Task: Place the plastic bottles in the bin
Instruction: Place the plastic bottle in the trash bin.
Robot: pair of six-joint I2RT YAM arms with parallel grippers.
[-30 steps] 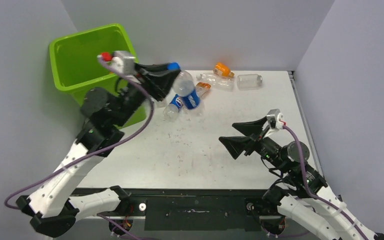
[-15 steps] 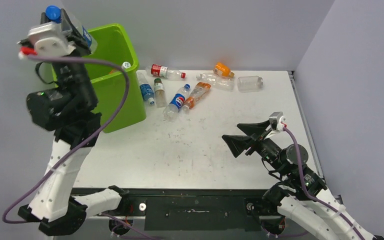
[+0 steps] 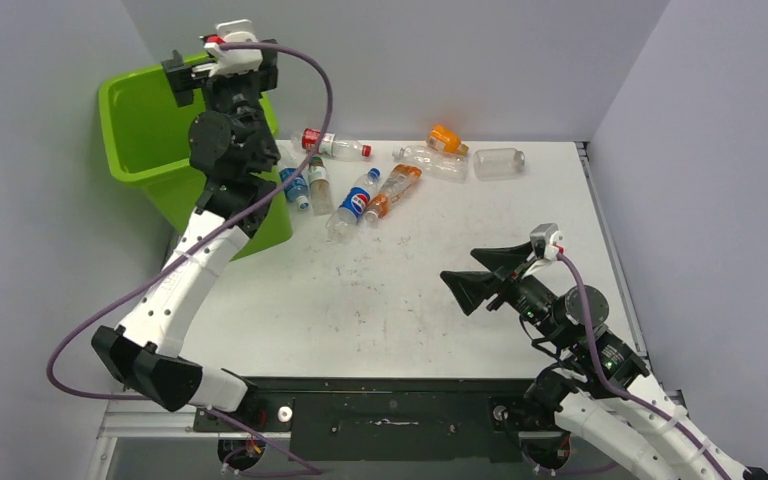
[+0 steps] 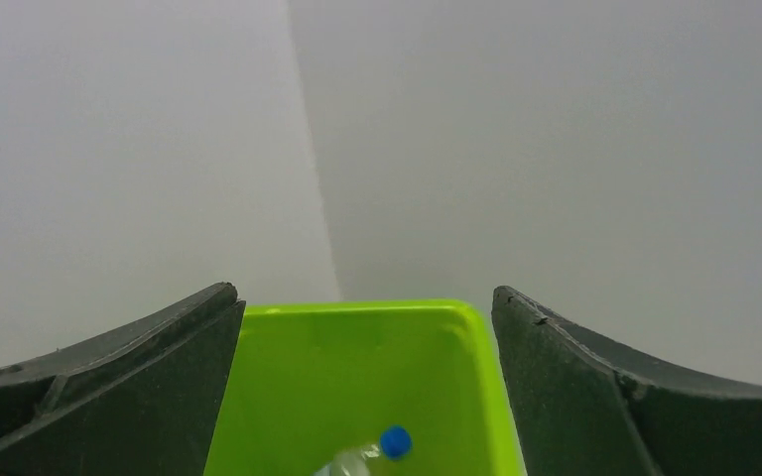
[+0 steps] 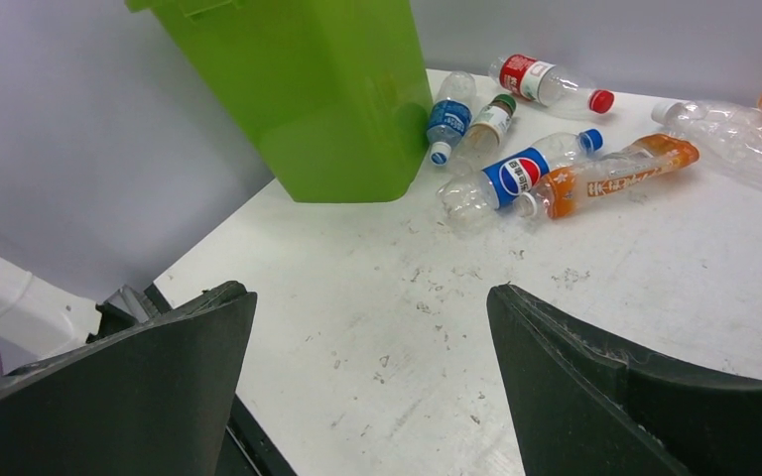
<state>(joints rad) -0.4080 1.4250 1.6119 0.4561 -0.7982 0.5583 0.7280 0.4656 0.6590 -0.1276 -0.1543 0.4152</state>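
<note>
The lime-green bin point(image 3: 140, 135) stands at the table's far left corner. My left gripper point(image 3: 220, 72) is raised over the bin's right rim. In the left wrist view that gripper point(image 4: 362, 293) is open, nothing between its fingers, and far below it a clear bottle with a blue cap point(image 4: 394, 441) lies inside the bin point(image 4: 288, 397). Several plastic bottles lie on the table right of the bin: a red-label one point(image 3: 332, 144), a small blue one point(image 3: 295, 187), a Pepsi bottle point(image 3: 356, 203), an orange one point(image 3: 393, 190). My right gripper point(image 3: 467, 275) hovers open over bare table.
More bottles lie at the back: a crushed orange one point(image 3: 446, 139) and two clear ones point(image 3: 430, 160) point(image 3: 499, 162). Grey walls close in the table on three sides. From the right wrist, the bin's outer wall point(image 5: 308, 89) and the Pepsi bottle point(image 5: 516, 174) lie ahead.
My left arm swung a blue-capped bottle from the table up over the bin, then opened; the bottle now lies in the bin. The right arm barely moved.
</note>
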